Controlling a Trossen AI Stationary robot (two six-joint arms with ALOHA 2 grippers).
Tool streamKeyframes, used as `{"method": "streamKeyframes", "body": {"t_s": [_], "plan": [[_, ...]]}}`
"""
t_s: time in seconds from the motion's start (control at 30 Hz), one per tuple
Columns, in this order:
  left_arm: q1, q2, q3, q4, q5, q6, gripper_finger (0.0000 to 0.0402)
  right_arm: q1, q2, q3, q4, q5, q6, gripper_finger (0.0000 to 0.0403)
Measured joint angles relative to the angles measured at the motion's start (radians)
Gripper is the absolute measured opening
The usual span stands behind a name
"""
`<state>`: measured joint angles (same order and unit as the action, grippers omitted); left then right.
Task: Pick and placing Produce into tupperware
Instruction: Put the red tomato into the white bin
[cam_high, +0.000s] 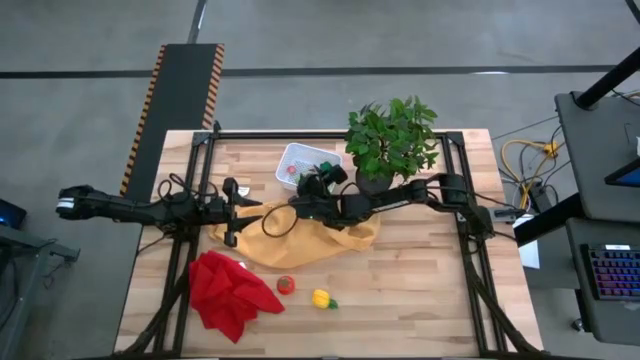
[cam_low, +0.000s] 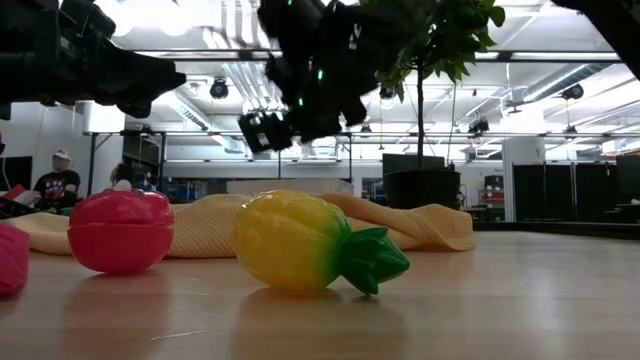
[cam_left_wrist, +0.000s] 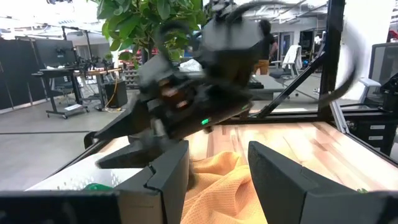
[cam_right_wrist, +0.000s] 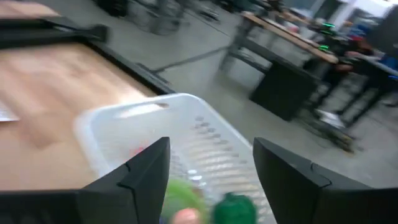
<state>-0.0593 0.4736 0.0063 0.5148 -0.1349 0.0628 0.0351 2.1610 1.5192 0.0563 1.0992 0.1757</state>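
The white bin (cam_high: 298, 160) stands at the table's far middle, next to the potted plant. A red piece (cam_high: 291, 170) lies inside it. My right gripper (cam_high: 322, 180) hangs open over the bin's right side. In the right wrist view, the bin (cam_right_wrist: 155, 134) fills the lower middle of the picture beyond the open fingers (cam_right_wrist: 208, 186), with blurred green and pink pieces (cam_right_wrist: 186, 205) low between them. I cannot tell if those pieces touch a finger. A red toy (cam_high: 286, 285) (cam_low: 120, 230) and a yellow toy with a green top (cam_high: 321, 298) (cam_low: 310, 245) rest on the near table. My left gripper (cam_high: 240, 207) (cam_left_wrist: 217, 180) waits open over the yellow cloth's left end.
A yellow cloth (cam_high: 310, 235) lies crumpled mid-table under both arms. A red cloth (cam_high: 230, 292) sits at the near left. The leafy plant in its black pot (cam_high: 390, 145) stands right of the bin, close to my right arm. A black frame runs along the table's edges.
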Motion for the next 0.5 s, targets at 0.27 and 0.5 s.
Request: {"method": "streamKeyframes", "body": {"t_s": [0.27, 0.5], "plan": [[0.0, -0.003, 0.0, 0.002, 0.0, 0.0, 0.0152, 0.169, -0.093, -0.001, 0.009, -0.024, -0.047, 0.0201], [0.0, -0.019, 0.0, 0.007, 0.0, -0.031, 0.0152, 0.383, -0.244, -0.034, 0.0, -0.035, -0.175, 0.0177]]}}
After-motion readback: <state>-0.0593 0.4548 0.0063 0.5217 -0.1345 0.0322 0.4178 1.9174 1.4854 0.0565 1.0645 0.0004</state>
